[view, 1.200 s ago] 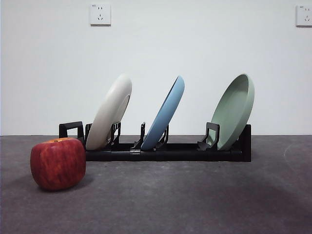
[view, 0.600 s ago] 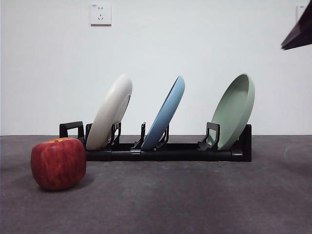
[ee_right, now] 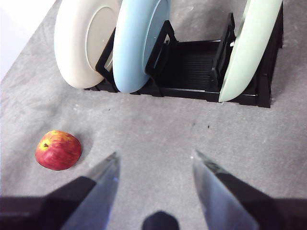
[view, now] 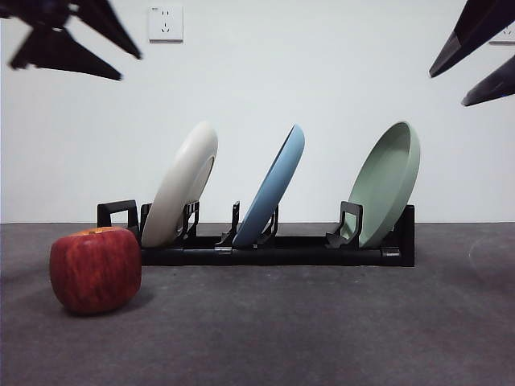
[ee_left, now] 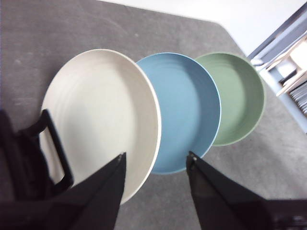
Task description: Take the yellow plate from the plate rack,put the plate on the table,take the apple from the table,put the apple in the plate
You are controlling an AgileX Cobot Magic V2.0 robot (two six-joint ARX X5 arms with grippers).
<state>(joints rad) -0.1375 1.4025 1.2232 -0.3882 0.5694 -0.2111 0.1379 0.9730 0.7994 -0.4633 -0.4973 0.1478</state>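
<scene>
The yellow plate (view: 184,183) sits in the plate rack (view: 282,249), leaning in the slot at the apple's end, more cream than yellow honestly. Next slot along holds a blue plate (view: 275,185), and a green plate (view: 389,183) leans at the far end of the rack. All three tilt the same way and none touch each other in the front view.

The apple (view: 96,269) rests on the surface (view: 322,330) just in front of the rack's end, near the yellow plate but apart from it, with its yellow-orange patch facing up.

Left hand (ee_left: 154,163) hangs above the rack with its jaws spread; in its own view the edge of the yellow plate shows between them, nothing gripped. Right hand (ee_right: 154,160) is also up in the air, jaws spread wide over bare surface in front of the rack, empty too. In the front view both show only as dark tips at the top corners, well above the plates.

There's a wall socket (view: 165,23) on the white wall behind.
</scene>
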